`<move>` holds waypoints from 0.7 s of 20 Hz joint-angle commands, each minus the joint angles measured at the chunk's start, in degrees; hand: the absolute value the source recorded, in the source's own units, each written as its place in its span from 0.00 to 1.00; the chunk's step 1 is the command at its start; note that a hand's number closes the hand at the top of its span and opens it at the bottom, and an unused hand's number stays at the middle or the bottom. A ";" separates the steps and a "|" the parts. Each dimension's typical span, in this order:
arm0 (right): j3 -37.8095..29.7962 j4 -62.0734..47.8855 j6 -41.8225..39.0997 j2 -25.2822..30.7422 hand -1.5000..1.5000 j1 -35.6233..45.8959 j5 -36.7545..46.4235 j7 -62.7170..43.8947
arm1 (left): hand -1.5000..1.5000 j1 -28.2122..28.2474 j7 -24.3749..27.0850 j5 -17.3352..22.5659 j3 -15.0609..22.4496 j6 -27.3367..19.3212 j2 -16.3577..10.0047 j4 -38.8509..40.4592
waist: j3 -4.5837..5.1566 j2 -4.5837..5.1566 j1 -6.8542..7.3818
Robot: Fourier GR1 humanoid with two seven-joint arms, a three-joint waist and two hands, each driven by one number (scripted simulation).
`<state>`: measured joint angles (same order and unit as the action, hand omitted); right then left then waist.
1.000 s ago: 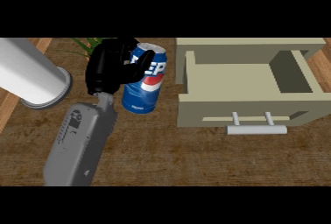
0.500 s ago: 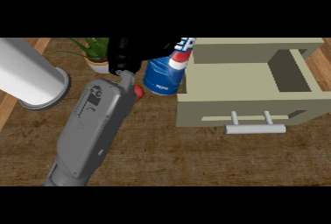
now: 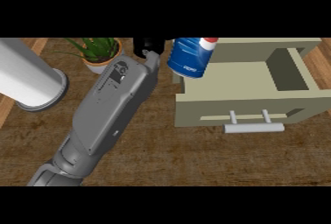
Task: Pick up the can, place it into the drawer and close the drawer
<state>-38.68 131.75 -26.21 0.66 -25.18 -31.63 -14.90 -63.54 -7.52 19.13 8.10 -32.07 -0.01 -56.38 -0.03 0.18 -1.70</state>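
Far left of the fingers stands a white cylinder (image 3: pixel 32 74), and just left of them a plant (image 3: pixel 97 52). Your left hand (image 3: pixel 147 47) sits at the view's top edge, half cut off. Its fingers (image 3: pixel 158 43) clasp the can (image 3: pixel 191 57), which hangs tilted at their right, over the left wall of the open drawer (image 3: pixel 207 109). Release here and you risk the can catching that wall and rolling onto the counter (image 3: pixel 194 162); I'd carry it further right first. A careless forearm swing could brush the plant. Below and right of the fingers, the handle (image 3: pixel 253 127) awaits the closing push.
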 commanded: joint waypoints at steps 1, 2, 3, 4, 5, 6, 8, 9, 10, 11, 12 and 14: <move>2.56 3.41 2.26 -0.63 0.00 1.18 1.46 -2.60 | 1.00 -7.27 0.81 3.72 2.03 -2.74 0.01 5.87 | 0.01 0.12 -0.35; 0.10 -2.62 0.69 2.00 0.00 3.60 0.71 -0.90 | 1.00 -7.23 3.10 4.38 1.03 -1.19 0.01 8.91 | -0.01 0.20 -0.22; -0.91 1.33 1.36 1.21 0.00 0.98 -1.85 -2.60 | 1.00 -8.81 -0.21 4.83 3.42 -4.27 0.01 6.98 | 0.00 -0.04 -0.34; -3.30 -4.42 -0.73 4.03 0.00 2.35 -2.66 -0.38 | 1.00 -9.06 1.54 4.96 1.25 -1.59 0.01 9.04 | -0.02 0.04 -0.18; -1.29 -1.69 -0.91 0.47 0.00 1.03 -0.35 0.22 | 1.00 -11.26 2.91 7.22 2.47 -3.08 0.01 11.68 | -0.03 0.19 -0.95; 1.54 -0.43 1.90 -0.11 0.00 4.58 4.61 -1.08 | 1.00 -9.08 2.78 7.63 3.85 -1.88 0.01 10.74 | 0.00 0.16 0.03; 1.44 -2.18 0.65 -0.60 0.00 3.80 3.26 0.43 | 1.00 -12.45 6.06 9.86 3.32 -1.30 0.01 16.98 | -0.05 0.48 -1.24; -0.33 -4.01 -0.29 1.60 0.00 3.89 1.26 -0.02 | 1.00 -10.93 5.79 13.01 8.25 -5.62 0.01 13.21 | -0.05 0.19 -1.14; 0.83 0.36 0.02 -0.60 0.00 0.29 1.18 -0.67 | 1.00 -12.77 7.06 12.32 5.19 -1.83 0.01 17.60 | -0.03 0.34 -1.62; 0.86 1.73 2.39 0.72 0.00 3.13 0.48 -3.74 | 1.00 -10.82 7.25 14.10 8.05 -3.45 0.01 14.98 | 0.00 0.17 -0.82; 2.51 3.49 3.36 -0.61 0.00 2.60 1.60 -3.38 | 1.00 -15.00 5.29 14.97 8.44 -5.19 0.01 17.45 | -0.02 0.28 -1.53; 0.05 -0.19 -0.86 0.94 0.00 1.85 0.41 -1.15 | 1.00 -12.12 9.37 18.00 10.63 -4.65 0.01 18.20 | -0.05 0.34 -1.97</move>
<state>-37.95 131.79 -25.35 1.15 -22.60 -30.41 -16.47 -75.86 -1.37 32.72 15.58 -36.17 0.00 -40.67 -0.06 0.45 -3.04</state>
